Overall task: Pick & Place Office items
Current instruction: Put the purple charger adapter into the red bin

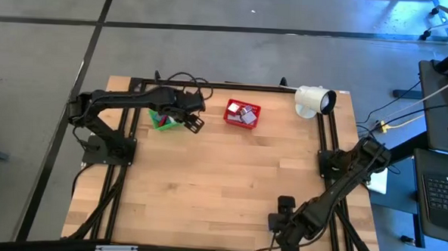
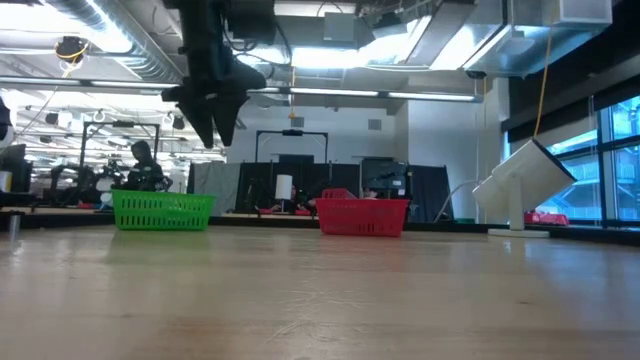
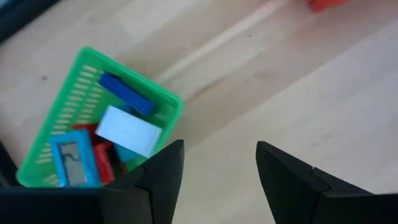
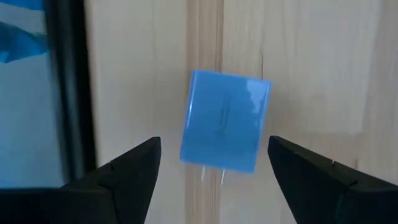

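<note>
Two mesh baskets stand on the table: one green basket (image 1: 162, 120) at about eleven o'clock and one red basket (image 1: 242, 113) at twelve. Five office items (image 3: 127, 129) show in the green basket. One blue block (image 4: 225, 121) lies apart. Two arms.

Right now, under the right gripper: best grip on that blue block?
Come straight down and close on the two long flat sides of the blue block. It lies flat on the table, slightly rotated, between the open right gripper fingers; twist the wrist slightly to square up.

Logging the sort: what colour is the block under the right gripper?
Light blue. The block lies on the wood beneath the open right gripper, best seen in the right wrist view.
</note>
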You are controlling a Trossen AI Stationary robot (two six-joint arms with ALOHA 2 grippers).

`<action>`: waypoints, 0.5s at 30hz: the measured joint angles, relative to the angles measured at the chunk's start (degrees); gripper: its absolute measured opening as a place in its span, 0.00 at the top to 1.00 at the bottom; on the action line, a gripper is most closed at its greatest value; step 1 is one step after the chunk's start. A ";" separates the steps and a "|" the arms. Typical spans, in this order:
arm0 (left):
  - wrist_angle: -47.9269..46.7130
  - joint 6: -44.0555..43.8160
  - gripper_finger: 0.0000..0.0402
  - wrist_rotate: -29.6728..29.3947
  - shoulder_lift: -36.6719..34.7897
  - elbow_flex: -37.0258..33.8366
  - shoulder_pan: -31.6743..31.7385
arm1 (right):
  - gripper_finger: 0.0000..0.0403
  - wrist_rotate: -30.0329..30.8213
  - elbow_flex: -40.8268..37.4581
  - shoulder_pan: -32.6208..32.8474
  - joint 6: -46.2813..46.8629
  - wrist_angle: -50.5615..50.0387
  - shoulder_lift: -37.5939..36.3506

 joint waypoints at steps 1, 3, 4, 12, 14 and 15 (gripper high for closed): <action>0.01 -0.84 0.51 -0.02 0.00 0.00 -0.77 | 0.26 0.76 0.00 0.20 -0.06 0.36 0.77; 0.04 -2.12 0.51 0.00 0.00 0.00 -2.25 | 0.26 2.74 0.00 0.67 -0.06 1.35 2.23; 0.04 -2.60 0.51 0.00 0.00 0.00 -2.97 | 0.26 4.16 0.00 0.96 0.06 1.59 2.74; 0.17 -4.80 0.51 -0.08 0.00 0.00 -7.34 | 0.26 7.18 -0.02 2.28 1.53 4.02 4.94; 0.21 -4.88 0.51 -0.22 0.00 0.00 -7.98 | 0.28 7.17 -0.02 2.33 2.70 4.31 4.94; 0.21 -4.90 0.51 -0.33 0.00 0.00 -8.27 | 0.30 7.16 -0.02 2.32 3.22 4.50 4.94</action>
